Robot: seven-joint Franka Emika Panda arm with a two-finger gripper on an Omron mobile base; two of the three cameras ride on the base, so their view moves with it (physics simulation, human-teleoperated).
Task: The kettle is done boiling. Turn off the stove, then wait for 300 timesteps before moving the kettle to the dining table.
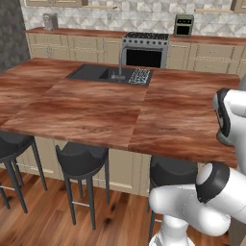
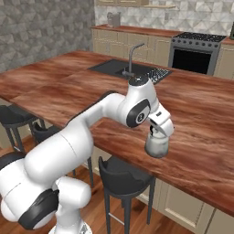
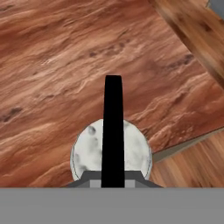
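gripper [image 2: 156, 132]: clamped on kettle [image 2: 156, 145] handle | kettle near dining table [image 2: 201, 114] front edge | risk: released there (overhanging?), it topples floorward

This is a home kitchen. A large wood-topped island bench [image 1: 91, 113] with an inset dark sink [image 1: 93, 73] and faucet [image 1: 120, 62] has dark stools [image 1: 81, 161] along its edge. Behind it stand a stove [image 1: 144, 49], beige cabinets [image 1: 72, 48], a tiled backsplash [image 1: 144, 17] and a wooden floor [image 1: 48, 221].
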